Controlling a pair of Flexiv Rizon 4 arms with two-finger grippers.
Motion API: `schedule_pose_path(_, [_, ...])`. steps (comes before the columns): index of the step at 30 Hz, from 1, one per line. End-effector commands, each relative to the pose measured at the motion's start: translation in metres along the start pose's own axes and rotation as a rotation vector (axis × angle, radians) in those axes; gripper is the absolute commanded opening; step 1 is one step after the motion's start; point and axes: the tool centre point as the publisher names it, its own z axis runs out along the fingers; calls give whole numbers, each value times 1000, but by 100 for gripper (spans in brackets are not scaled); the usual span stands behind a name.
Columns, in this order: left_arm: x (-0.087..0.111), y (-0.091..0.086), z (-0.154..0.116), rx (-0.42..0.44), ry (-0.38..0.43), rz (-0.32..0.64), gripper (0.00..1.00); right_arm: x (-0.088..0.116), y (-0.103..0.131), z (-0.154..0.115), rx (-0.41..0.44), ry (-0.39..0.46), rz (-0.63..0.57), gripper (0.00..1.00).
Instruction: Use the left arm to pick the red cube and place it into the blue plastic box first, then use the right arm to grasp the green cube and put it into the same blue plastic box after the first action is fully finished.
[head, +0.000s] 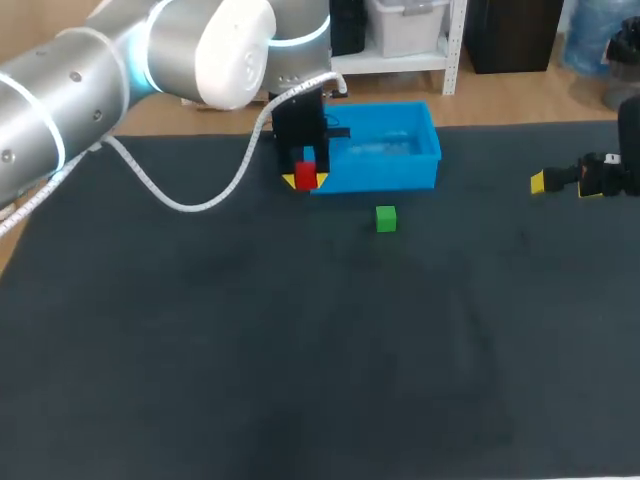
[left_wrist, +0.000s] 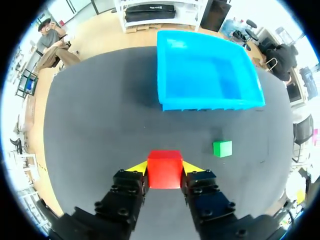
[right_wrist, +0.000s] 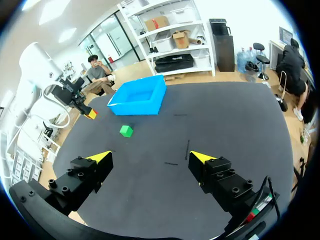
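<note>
Clamped between the yellow tips of the left gripper (left_wrist: 165, 170), the red cube (left_wrist: 164, 167) hangs upper middle in the head view, at the left front corner of the box (head: 385, 178) and not over it. Released now, it would probably land on the table; carried low, it could clip the wall. The green cube (head: 386, 219) lies near. The right gripper (right_wrist: 150, 157) is spread wide at far right; starting early would break the order.
</note>
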Motion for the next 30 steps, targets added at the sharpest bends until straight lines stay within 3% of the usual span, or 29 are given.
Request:
schedule_pose_path(1, [4,4,-10,12,-26,3,0,0,0,0,0,1,-1,100])
schedule_pose_path(19, [-6,-4,-47,55,-113,35,0,0,0,0,0,1,-1,100])
schedule_pose_path(30, [-35,-5,-70,66,-191,68,0,0,0,0,0,1,-1,100])
